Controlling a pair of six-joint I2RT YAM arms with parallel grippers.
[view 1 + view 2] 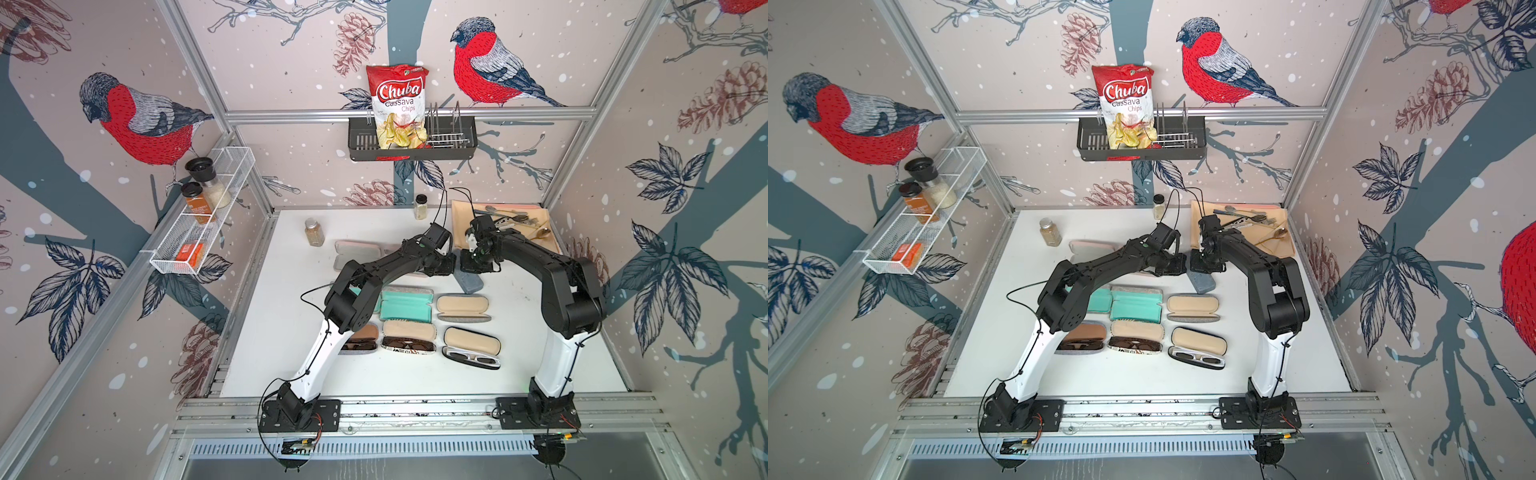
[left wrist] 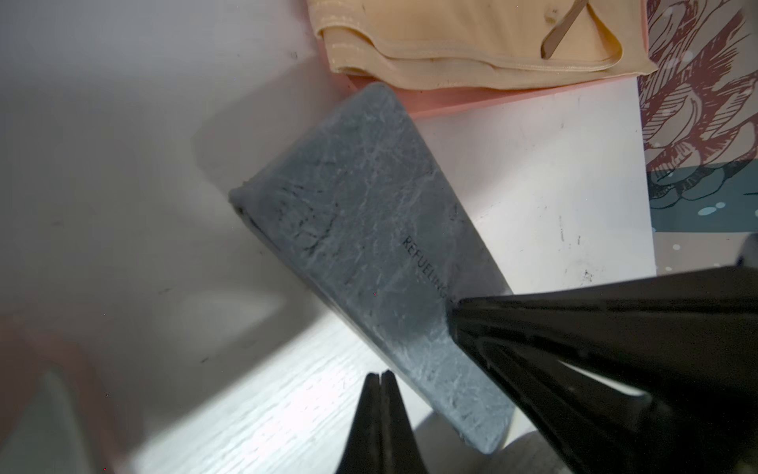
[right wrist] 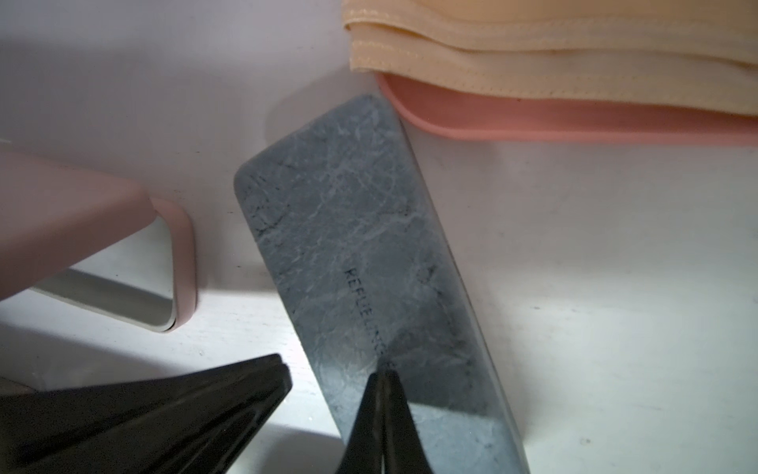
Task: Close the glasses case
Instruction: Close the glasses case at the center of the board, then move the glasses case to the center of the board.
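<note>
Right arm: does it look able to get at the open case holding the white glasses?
Probably yes: the white-glasses case lies uncovered near the right arm, nothing over it. The right gripper, shut, sits over the grey case farther back.

The chip bag [image 1: 397, 104] reads "Chuba Cassava Chips"; the grey glasses case [image 2: 369, 262] reads "REFUELING".
</note>
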